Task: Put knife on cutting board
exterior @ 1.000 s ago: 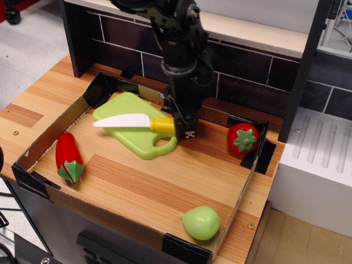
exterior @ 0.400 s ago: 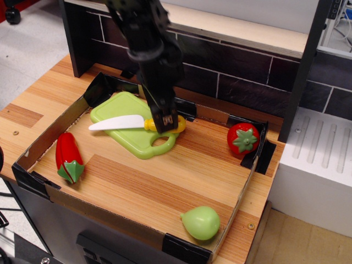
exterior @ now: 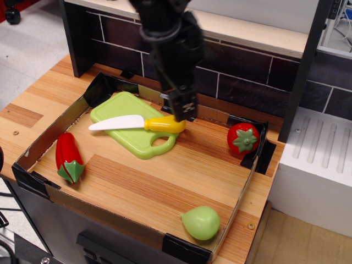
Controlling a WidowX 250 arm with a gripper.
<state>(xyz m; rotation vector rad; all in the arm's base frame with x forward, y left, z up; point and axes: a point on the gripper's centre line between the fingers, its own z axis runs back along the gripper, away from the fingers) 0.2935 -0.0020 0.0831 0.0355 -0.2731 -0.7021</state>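
The knife (exterior: 135, 122), white blade and yellow handle, lies flat on the light green cutting board (exterior: 116, 107) at the back left of the tray. Its blade points left, and its handle end reaches the board's right edge near the handle hole. My gripper (exterior: 182, 111) hangs just above and behind the yellow handle end, clear of the knife. Its jaws stand slightly apart and hold nothing.
A cardboard-walled tray (exterior: 59, 122) encloses the wooden work surface. A red pepper (exterior: 67, 157) lies at the left, a strawberry (exterior: 242, 138) at the right wall, and a round light green fruit (exterior: 201, 222) at the front right corner. A dark tiled wall stands behind.
The gripper carried the knife left over the board, let go of the handle, and moved up and to the right. The knife now rests on the board.
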